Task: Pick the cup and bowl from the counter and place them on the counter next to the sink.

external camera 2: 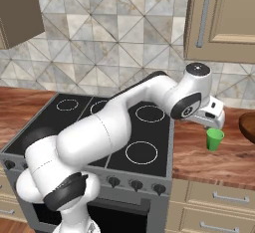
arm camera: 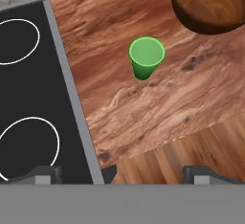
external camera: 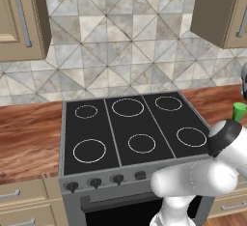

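Note:
The small green cup stands upright on the reddish-brown counter, just right of the stovetop. Close beside it sits the dark brown bowl, partly cut off by the picture edge. In the right base view the cup is directly under my hand, with the bowl at the right edge. A bit of the cup peeks past my arm in the left base view. My gripper hovers above the counter short of the cup, open, with nothing between its fingers. The sink is out of view.
The black stovetop with white rings lies left of the cup, its grey rim bordering the counter. Beige wall cabinets hang above the counter. The counter's front edge drops to the wood floor.

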Controlling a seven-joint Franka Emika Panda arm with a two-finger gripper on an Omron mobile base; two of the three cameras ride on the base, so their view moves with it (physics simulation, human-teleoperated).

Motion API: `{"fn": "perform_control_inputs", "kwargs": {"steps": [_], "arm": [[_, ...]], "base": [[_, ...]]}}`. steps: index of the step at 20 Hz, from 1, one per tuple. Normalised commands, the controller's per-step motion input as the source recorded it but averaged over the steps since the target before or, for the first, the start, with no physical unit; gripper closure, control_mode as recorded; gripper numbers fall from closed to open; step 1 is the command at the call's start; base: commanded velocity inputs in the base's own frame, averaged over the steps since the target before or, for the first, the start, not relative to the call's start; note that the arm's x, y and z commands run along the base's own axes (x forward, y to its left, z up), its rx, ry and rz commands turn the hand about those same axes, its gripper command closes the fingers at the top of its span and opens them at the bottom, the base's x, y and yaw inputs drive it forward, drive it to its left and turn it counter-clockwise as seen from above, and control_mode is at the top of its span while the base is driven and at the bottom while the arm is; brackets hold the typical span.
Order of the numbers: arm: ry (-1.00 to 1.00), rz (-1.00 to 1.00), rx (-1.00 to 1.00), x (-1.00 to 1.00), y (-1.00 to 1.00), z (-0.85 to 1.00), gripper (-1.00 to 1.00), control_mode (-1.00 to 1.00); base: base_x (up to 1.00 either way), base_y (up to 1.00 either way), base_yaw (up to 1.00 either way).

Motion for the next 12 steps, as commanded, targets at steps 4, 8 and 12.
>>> {"fn": "perform_control_inputs", "kwargs": {"steps": [4,8,12], "arm": [[-0.01,0.05,0.0,0.01,-0.03,-0.03,-1.0,-1.0],[0.03,0.01,-0.03,0.11,0.0,-0.05,-1.0,-1.0],[0.04,0.0,-0.07,0.15,0.0,-0.23,-1.0,-1.0]], "base": [[0.0,0.0,0.0],[0.0,0.0,0.0],[0.0,0.0,0.0]]}}
